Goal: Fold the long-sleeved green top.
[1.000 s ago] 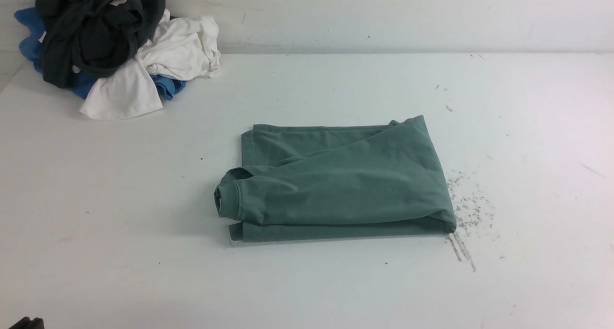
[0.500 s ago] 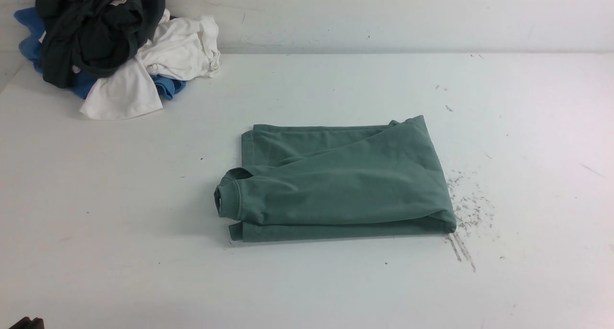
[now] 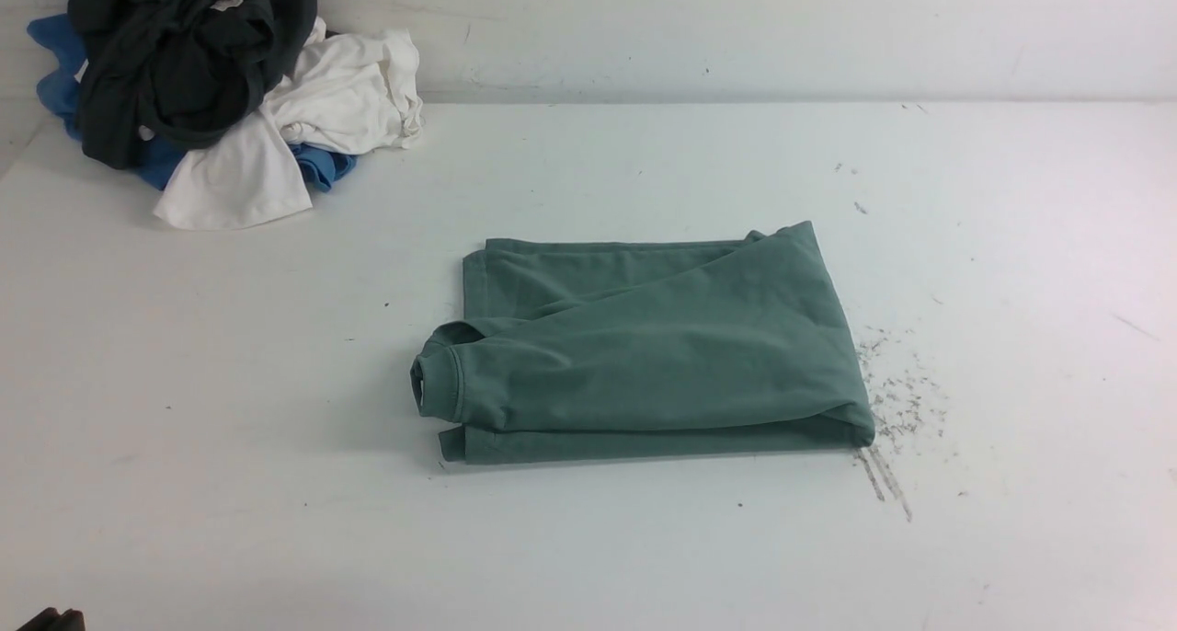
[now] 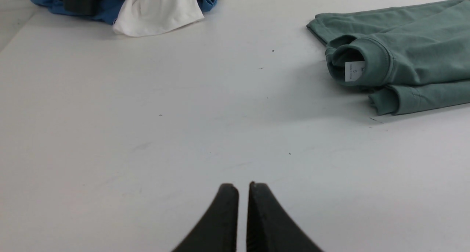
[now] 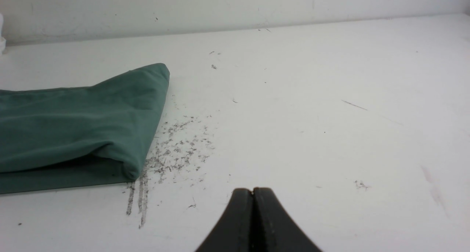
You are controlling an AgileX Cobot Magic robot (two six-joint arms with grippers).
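The green long-sleeved top (image 3: pixel 644 350) lies folded into a flat rectangle at the middle of the white table (image 3: pixel 230 429), collar end to the left. In the left wrist view the top (image 4: pixel 415 57) shows its ribbed collar and white neck label (image 4: pixel 354 71). In the right wrist view its folded right end (image 5: pixel 80 123) shows. My left gripper (image 4: pixel 243 187) hangs over bare table well short of the collar, jaws empty and almost touching. My right gripper (image 5: pixel 252 190) is shut and empty over bare table, to the right of the top.
A pile of a dark garment (image 3: pixel 184 51), a white garment (image 3: pixel 322 97) and a blue garment (image 3: pixel 55 70) sits at the back left against the wall. Grey scuff marks (image 3: pixel 897 401) lie by the top's right edge. A dark bit of the left arm (image 3: pixel 51 620) shows at the bottom left corner.
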